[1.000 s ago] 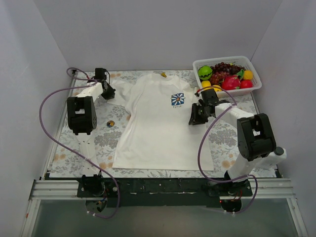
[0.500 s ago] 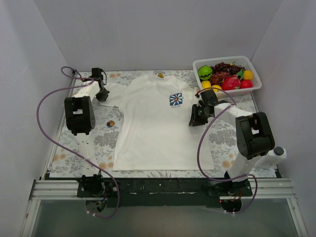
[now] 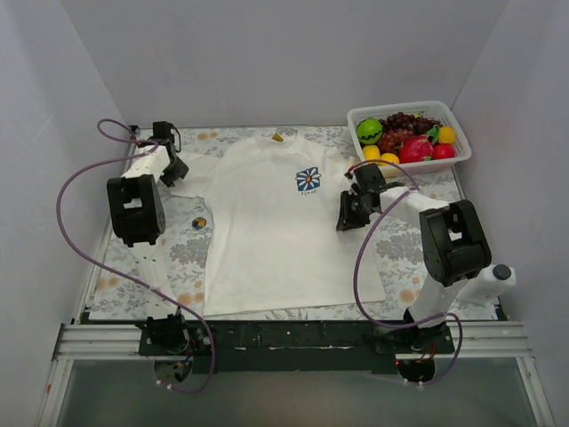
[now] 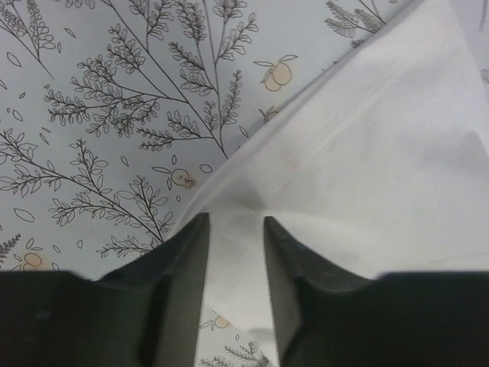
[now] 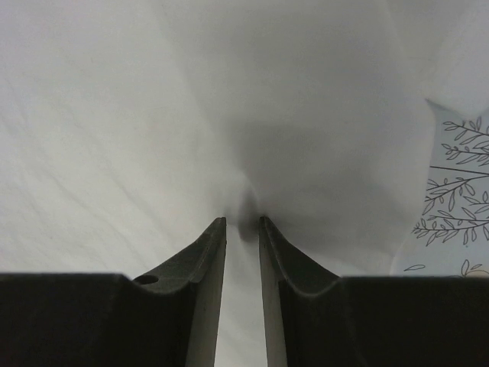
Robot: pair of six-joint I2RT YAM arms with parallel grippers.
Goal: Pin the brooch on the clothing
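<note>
On the flower-patterned mat (image 3: 187, 253) lies one white T-shirt (image 3: 276, 231), spread flat with its collar toward the far wall and a single blue daisy print (image 3: 308, 179) showing on the chest. There is one brooch (image 3: 200, 221), a tiny dark-rimmed gold disc lying on the mat just beside the shirt's left edge, apart from both grippers. Two arms reach over the mat. The left gripper (image 3: 171, 171) is at the shirt's left sleeve; its wrist view shows the two fingers opening and letting go of the sleeve's corner. The right gripper (image 3: 348, 213) is at the right sleeve, and its own view shows the fingers nearly together, closing on a fold of white cloth (image 5: 242, 222). One white basket (image 3: 422, 165) of mixed fruit stands at the far right corner. One small yellowish thing (image 3: 278, 138), too small to identify, sits at the collar.
</note>
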